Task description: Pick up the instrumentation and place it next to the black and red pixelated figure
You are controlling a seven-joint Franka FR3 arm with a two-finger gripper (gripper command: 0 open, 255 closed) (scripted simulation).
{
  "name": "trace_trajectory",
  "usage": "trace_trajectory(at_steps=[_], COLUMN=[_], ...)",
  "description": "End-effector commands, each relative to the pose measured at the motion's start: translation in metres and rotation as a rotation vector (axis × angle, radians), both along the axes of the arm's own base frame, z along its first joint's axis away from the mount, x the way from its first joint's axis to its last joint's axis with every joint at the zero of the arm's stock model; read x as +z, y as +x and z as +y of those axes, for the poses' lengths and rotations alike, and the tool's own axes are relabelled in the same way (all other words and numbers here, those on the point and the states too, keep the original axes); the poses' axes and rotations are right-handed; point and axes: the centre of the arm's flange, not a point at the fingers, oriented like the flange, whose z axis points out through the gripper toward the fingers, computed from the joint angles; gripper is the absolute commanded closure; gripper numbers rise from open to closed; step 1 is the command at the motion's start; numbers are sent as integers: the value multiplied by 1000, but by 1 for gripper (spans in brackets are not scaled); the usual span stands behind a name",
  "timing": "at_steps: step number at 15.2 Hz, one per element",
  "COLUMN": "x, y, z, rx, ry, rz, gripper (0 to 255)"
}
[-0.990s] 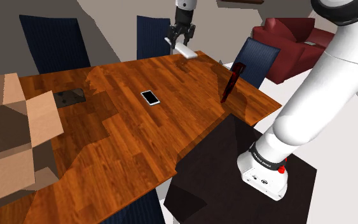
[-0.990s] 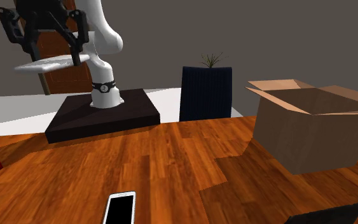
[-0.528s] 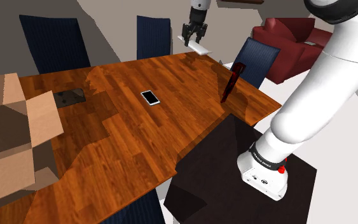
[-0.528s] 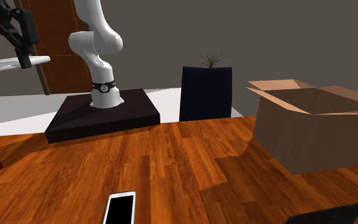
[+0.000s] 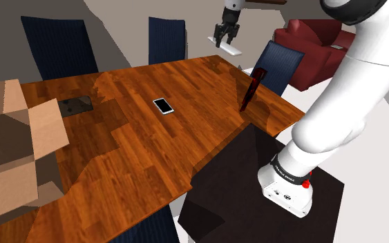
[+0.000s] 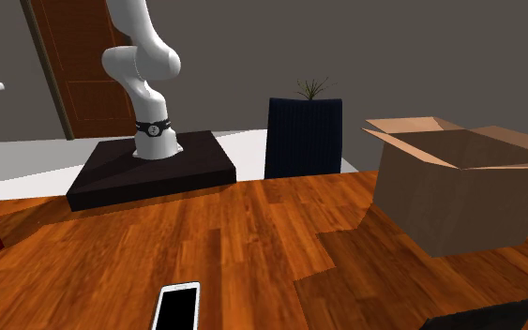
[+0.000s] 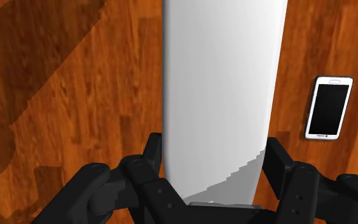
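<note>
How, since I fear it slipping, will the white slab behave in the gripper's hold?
The white slab looks stiff: it juts straight from the gripper without sagging. Its smooth, plain faces may be slippery. Much of its length reaches past the fingers, so it might pivot in the hold.

Tally: one wooden table (image 5: 137, 152), four dark blue chairs (image 5: 54, 45), one cardboard box (image 5: 6, 148), one phone (image 5: 163, 105), one black-and-red figure (image 5: 250, 90), one red sofa (image 5: 317, 38), one white slab (image 7: 222, 83), one dark flat pad (image 5: 75, 105), one plant (image 6: 310, 89), one brown door (image 6: 74, 66).
</note>
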Motion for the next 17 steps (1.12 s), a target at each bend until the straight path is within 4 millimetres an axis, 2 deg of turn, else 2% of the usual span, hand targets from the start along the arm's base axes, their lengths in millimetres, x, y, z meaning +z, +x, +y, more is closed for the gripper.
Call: trace_trajectory(at_steps=[1,13,14,17], x=[-1,-1,-1,-17], y=[-2,-20,-23,-23], z=[-28,-186,-210,-210], rx=[1,1,1,1], ry=[0,0,0,0], rz=[0,0,0,0], gripper=[255,255,255,255])
